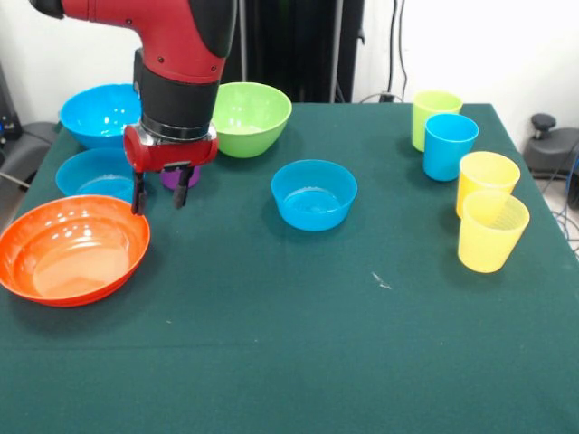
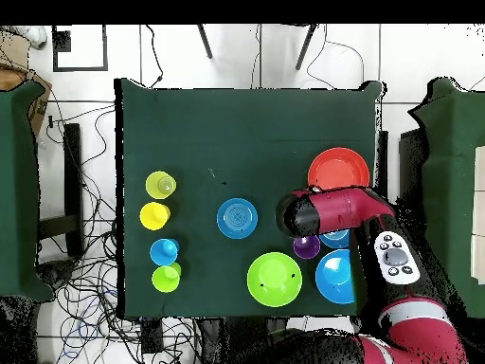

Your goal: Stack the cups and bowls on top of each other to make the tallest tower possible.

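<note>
Hovering pincer (image 1: 160,197) nr purple cup (image 1: 180,176)

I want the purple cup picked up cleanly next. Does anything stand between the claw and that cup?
Nothing visible does. The claw hangs open just in front of the purple cup, which peeks out behind its fingers. The orange bowl and a small blue bowl sit close beside, not between.

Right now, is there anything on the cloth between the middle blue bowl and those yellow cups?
No. In the front view, only bare green cloth lies between the small blue bowl and the yellow cups.
</note>
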Robot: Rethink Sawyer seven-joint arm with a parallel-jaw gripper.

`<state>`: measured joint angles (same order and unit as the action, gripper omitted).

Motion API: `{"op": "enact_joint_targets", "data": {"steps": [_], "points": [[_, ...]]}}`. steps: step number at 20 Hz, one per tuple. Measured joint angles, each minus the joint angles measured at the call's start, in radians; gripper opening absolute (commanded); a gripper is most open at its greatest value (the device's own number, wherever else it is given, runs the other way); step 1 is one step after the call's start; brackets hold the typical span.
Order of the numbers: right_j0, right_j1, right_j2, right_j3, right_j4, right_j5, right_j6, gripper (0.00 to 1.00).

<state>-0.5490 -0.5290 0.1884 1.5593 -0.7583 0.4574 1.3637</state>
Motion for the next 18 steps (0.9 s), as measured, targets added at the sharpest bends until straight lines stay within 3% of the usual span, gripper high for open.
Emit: {"op": "enact_joint_targets", "data": {"steps": [18], "points": [[0.039, -0.071, 0.000, 0.000, -0.052, -0.007, 0.000, 1.00]]}}
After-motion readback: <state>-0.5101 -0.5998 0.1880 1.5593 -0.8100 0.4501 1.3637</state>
